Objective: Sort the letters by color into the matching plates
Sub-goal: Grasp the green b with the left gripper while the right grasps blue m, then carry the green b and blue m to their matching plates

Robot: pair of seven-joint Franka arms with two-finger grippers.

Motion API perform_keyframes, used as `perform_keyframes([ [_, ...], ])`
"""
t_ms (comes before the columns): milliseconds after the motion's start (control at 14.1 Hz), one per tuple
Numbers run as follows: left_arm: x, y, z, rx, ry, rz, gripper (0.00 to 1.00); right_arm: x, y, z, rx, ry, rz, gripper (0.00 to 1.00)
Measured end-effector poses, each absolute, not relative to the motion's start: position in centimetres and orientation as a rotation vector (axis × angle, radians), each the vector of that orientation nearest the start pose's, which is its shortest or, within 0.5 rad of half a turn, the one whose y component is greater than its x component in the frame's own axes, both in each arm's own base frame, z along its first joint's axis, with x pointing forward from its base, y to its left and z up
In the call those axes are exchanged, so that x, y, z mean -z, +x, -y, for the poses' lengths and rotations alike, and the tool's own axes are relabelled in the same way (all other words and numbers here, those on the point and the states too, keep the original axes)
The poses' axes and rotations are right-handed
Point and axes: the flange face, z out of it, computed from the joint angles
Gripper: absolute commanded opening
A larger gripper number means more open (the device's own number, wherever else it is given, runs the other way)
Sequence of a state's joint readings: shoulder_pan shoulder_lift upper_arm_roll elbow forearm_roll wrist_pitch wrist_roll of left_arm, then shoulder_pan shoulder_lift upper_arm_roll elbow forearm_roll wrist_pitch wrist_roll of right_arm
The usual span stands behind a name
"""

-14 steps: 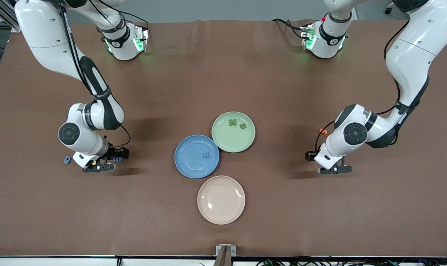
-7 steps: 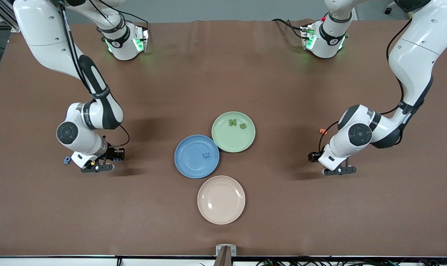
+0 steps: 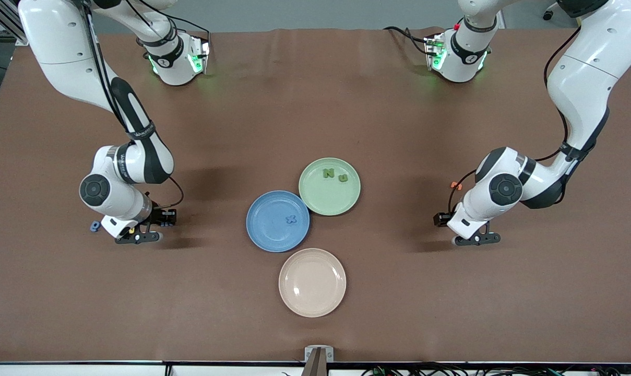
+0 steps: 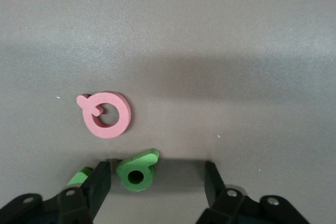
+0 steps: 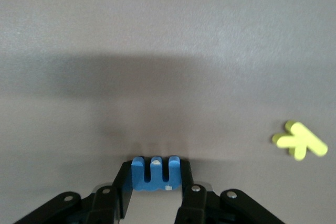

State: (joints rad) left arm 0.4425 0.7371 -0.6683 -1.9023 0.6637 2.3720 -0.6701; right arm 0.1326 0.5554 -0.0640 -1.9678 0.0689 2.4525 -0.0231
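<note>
My right gripper (image 5: 156, 174) is shut on a blue letter (image 5: 156, 172) with three prongs, low over the table at the right arm's end (image 3: 138, 236). A yellow letter (image 5: 300, 141) lies beside it. My left gripper (image 4: 157, 179) is open at the left arm's end (image 3: 474, 239), and a green letter (image 4: 137, 170) lies between its fingers, close to one finger (image 4: 100, 182). A second green letter (image 4: 80, 177) lies just outside that finger, and a pink letter (image 4: 107, 114) lies apart from both. The blue plate (image 3: 258, 209) holds a blue X (image 3: 291, 219). The green plate (image 3: 325, 201) holds two green letters (image 3: 328, 173). The beige plate (image 3: 312, 282) is empty.
Another blue letter (image 3: 94, 226) lies on the brown table beside my right hand. An orange letter (image 3: 455, 185) lies by my left arm's wrist. The three plates lie close together in a cluster at the table's middle.
My right gripper has shut on the blue letter, and its hand has stayed in place. The left hand has shifted a little and stays open.
</note>
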Motion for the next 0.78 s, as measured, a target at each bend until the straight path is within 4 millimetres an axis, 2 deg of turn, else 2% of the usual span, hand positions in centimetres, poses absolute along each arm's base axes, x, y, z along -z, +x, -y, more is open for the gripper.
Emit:
perform_keyframes([
  [71, -17.3, 60.5, 11.8, -0.044, -3.123, 0.090, 0.69, -18.7, 60.7, -5.3, -0.136, -3.122, 0.019, 0.01],
  [213, -17.3, 60.5, 11.9, -0.042, -3.124, 0.089, 0.58, -20.3, 60.9, -9.6, -0.148, -3.094, -0.113, 0.01],
  [567, -17.5, 60.6, 12.2, -0.034, -3.128, 0.084, 0.57, -24.5, 59.5, -25.5, -0.074, -3.012, -0.457, 0.00],
  [709, -17.6, 60.7, 12.2, -0.032, -3.128, 0.085, 0.50, -25.6, 58.9, -30.1, -0.048, -2.981, -0.546, 0.00],
  [780, -17.7, 60.8, 12.2, -0.028, -3.129, 0.086, 0.46, -25.7, 58.7, -31.8, -0.045, -2.968, -0.588, 0.00],
])
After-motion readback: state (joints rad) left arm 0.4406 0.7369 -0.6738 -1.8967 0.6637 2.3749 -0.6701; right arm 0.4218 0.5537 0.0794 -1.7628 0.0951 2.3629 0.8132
